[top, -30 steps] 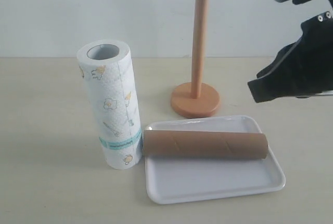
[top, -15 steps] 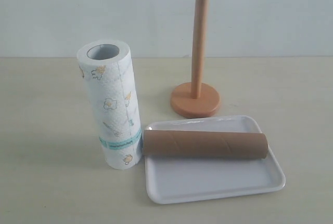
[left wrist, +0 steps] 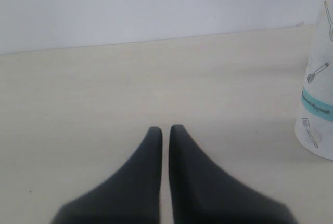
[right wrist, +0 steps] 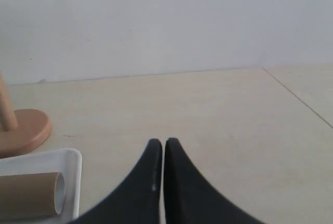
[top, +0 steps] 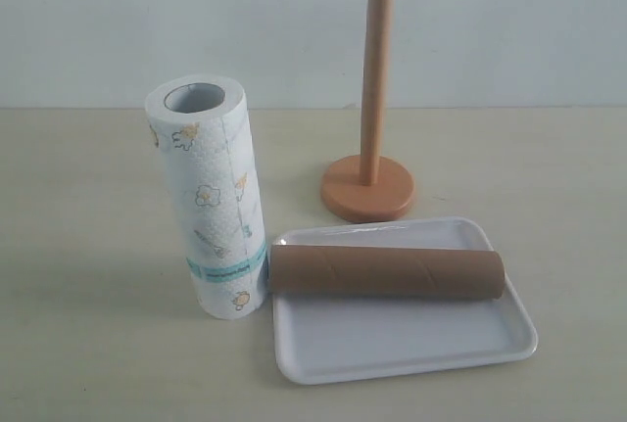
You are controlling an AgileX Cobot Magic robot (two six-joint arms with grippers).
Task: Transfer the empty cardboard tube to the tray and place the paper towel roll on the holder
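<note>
A pale worktop (top: 88,344) carries four things, and the job appears half done. The largest piece, a glossy white tray (top: 411,344) with a low rim, already carries the empty cardboard tube, so that half looks finished. The paper towel roll (top: 211,207), thick and white with small yellow cartoon prints, a teal label band near its foot and a grey hollow core, stands upright on the worktop, just beside the tray's corner. It has not yet gone onto the holder (top: 368,187), whose thin orange-tan pole rises bare from a round disc base. Lifting the roll and threading its core over that pole seems to be what is left. The cardboard tube (top: 385,273), plain brown with faint spiral seams, lies on its side across the far part of the tray, one end just beside the roll. The left fingers (left wrist: 148,156) are clenched on nothing, with the roll ahead of them, off to one side and apart. The right fingers (right wrist: 174,167) are likewise pressed together and empty. The tray's corner and the tube's open end lie off to their side, the holder's base beyond.
</note>
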